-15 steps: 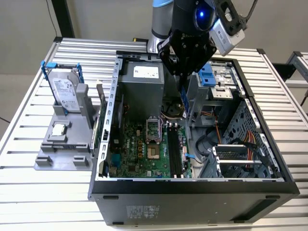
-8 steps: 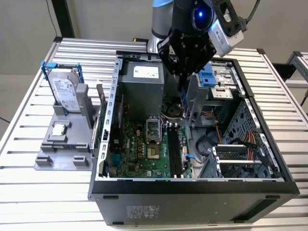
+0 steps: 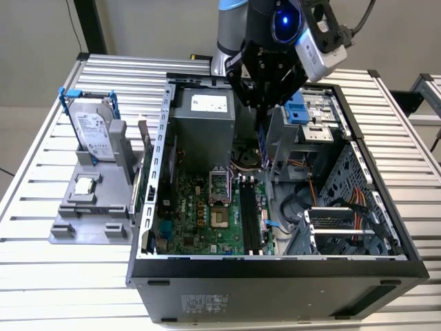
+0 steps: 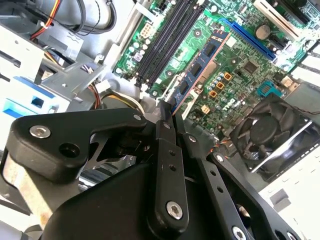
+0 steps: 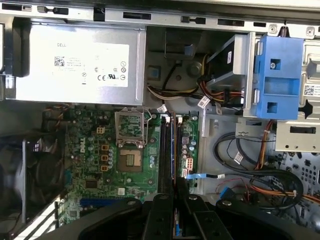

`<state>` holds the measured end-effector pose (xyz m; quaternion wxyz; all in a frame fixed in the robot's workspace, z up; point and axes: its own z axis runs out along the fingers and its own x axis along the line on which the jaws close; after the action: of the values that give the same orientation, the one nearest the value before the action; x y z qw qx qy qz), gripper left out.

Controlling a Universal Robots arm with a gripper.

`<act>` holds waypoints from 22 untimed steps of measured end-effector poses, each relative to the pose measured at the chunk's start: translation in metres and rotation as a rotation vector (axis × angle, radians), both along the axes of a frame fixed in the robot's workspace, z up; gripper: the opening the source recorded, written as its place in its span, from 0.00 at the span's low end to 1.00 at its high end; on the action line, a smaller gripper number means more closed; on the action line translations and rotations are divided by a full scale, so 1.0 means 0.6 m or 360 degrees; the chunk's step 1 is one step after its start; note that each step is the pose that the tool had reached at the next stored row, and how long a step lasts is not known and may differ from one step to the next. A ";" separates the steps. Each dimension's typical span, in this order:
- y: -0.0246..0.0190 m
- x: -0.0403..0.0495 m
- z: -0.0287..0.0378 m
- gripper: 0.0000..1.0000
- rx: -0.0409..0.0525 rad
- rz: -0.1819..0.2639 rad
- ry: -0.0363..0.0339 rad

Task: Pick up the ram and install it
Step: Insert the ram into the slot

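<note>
My gripper hangs inside the open computer case, over the back part of the green motherboard. It is shut on the ram, a narrow blue stick that points down from the fingers. In the second wrist view the ram runs out from the black fingertips and shows its row of chips. It hangs above the board, beside the long black memory slots. In the first wrist view the gripper sits over the near end of those slots, with the ram seen edge-on.
A grey power supply fills the back of the case. The open processor socket lies beside the slots. Drive bays with a blue bracket and loose cables crowd the other side. Outside the case, a grey stand carries a hard drive and a small square chip.
</note>
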<state>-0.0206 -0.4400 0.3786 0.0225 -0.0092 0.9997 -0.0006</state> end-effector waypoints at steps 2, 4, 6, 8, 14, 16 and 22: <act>0.0000 -0.001 0.000 0.00 0.0000 0.0000 0.0000; 0.0000 -0.003 0.000 0.00 0.0000 0.0000 0.0000; 0.0000 -0.004 0.000 0.00 0.0000 0.0000 0.0000; 0.0000 -0.005 0.000 0.00 0.0000 0.0000 0.0000; 0.0000 -0.009 0.000 0.00 0.0000 0.0000 0.0000; 0.0000 -0.010 0.000 0.00 0.0000 0.0000 0.0000; -0.0001 -0.008 0.000 0.00 0.0000 0.0000 0.0000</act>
<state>-0.0255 -0.4401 0.3786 0.0225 -0.0092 0.9997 -0.0006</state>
